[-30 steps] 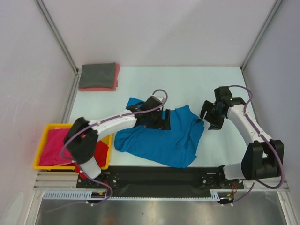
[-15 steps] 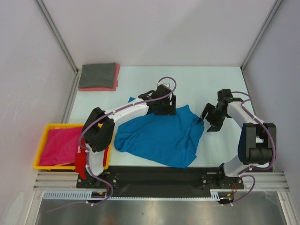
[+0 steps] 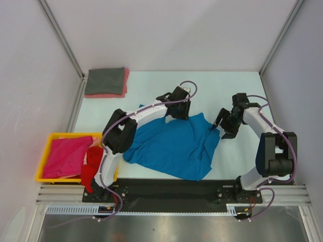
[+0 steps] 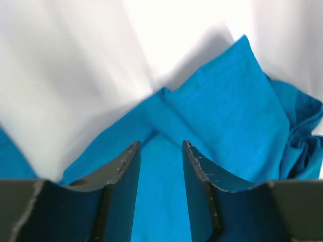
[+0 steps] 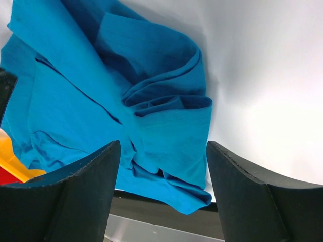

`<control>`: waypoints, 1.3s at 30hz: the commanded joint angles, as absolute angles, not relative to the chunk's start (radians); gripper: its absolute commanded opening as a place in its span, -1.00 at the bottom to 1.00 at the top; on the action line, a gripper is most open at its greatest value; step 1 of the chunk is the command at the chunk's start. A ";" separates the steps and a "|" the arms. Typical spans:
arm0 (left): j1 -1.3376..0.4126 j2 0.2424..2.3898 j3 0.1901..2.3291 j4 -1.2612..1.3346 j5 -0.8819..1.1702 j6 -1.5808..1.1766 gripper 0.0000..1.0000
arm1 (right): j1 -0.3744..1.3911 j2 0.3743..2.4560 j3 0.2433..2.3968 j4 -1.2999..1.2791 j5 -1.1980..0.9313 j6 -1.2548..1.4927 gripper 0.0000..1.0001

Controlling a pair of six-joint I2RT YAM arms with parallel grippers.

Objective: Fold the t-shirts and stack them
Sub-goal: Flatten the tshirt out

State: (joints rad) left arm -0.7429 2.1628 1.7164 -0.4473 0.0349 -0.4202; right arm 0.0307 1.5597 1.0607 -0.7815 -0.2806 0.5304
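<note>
The bright blue t-shirt lies open and wrinkly in the middle of the white desk, close to the arms. A second ago the left hand was over the middle of this shirt. Now it has reached farther out and sits at the shirt's far edge. In the left wrist view its two fingers stand part open with a clear gap, and blue cloth shows in that gap. The fingers are not pinching the cloth. The right hand has stayed in almost the same spot, at the right edge of the blue shirt where the cloth is bunched up. Its fingers are spread wide and hold nothing. The right arm itself has come down a little lower than before. The blue shirt has kept nearly the same shape. At the far left corner of the desk the folded dark grey t-shirt still rests on top of the folded salmon pink t-shirt. The magenta t-shirt lies in the yellow bin at the left. The red t-shirt hangs over the bin's right side, and more of it shows now that the left arm has swung away.
</note>
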 commanded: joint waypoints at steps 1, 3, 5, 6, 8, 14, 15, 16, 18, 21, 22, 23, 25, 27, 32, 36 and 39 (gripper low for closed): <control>-0.747 2.215 1.822 -0.483 0.049 -0.465 -0.11 | 0.029 1.526 1.075 -0.796 -0.264 0.525 0.49; -0.755 2.244 1.859 -0.518 0.019 -0.474 -0.11 | 0.031 1.522 1.069 -0.792 -0.262 0.529 0.49; -0.759 2.276 1.893 -0.554 0.009 -0.485 -0.11 | 0.029 1.522 1.068 -0.793 -0.261 0.528 0.49; -0.761 2.283 1.897 -0.561 0.012 -0.497 -0.11 | 0.029 1.523 1.068 -0.795 -0.261 0.526 0.49; -0.762 2.296 1.896 -0.558 0.018 -0.505 -0.10 | 0.029 1.526 1.066 -0.795 -0.261 0.526 0.49; -0.778 2.333 1.910 -0.597 0.008 -0.525 -0.11 | 0.038 1.543 1.065 -0.784 -0.262 0.541 0.49; -0.779 2.336 1.907 -0.595 0.005 -0.528 -0.11 | 0.040 1.545 1.063 -0.779 -0.262 0.545 0.49; -0.779 2.338 1.907 -0.595 0.003 -0.525 -0.11 | 0.041 1.546 1.063 -0.775 -0.264 0.546 0.49; -0.779 2.347 1.911 -0.597 0.005 -0.520 -0.14 | 0.049 1.549 1.065 -0.778 -0.262 0.548 0.49; -0.779 2.353 1.925 -0.598 0.003 -0.512 -0.26 | 0.066 1.554 1.072 -0.779 -0.256 0.554 0.49; -0.779 2.350 1.930 -0.606 0.003 -0.512 -0.26 | 0.069 1.557 1.074 -0.779 -0.252 0.555 0.49; -0.781 2.347 1.925 -0.607 0.003 -0.517 -0.30 | 0.072 1.557 1.075 -0.779 -0.252 0.557 0.49; -0.781 2.329 1.905 -0.600 -0.025 -0.520 -0.32 | 0.078 1.562 1.075 -0.775 -0.249 0.560 0.49; -0.781 2.319 1.896 -0.598 -0.029 -0.522 -0.28 | 0.081 1.568 1.077 -0.775 -0.247 0.561 0.49; -0.784 2.342 1.914 -0.621 -0.029 -0.509 -0.36 | 0.090 1.569 1.069 -0.773 -0.229 0.569 0.49; -0.784 2.342 1.913 -0.633 -0.046 -0.506 -0.82 | 0.091 1.577 1.065 -0.769 -0.216 0.580 0.49; -0.784 2.290 1.875 -0.626 -0.100 -0.497 -1.00 | 0.095 1.591 1.068 -0.772 -0.216 0.577 0.49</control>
State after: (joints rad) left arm -0.7753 2.3310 1.8935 -0.6025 -0.0391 -0.5064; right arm 0.0860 1.5711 1.0607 -0.7822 -0.2367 0.5659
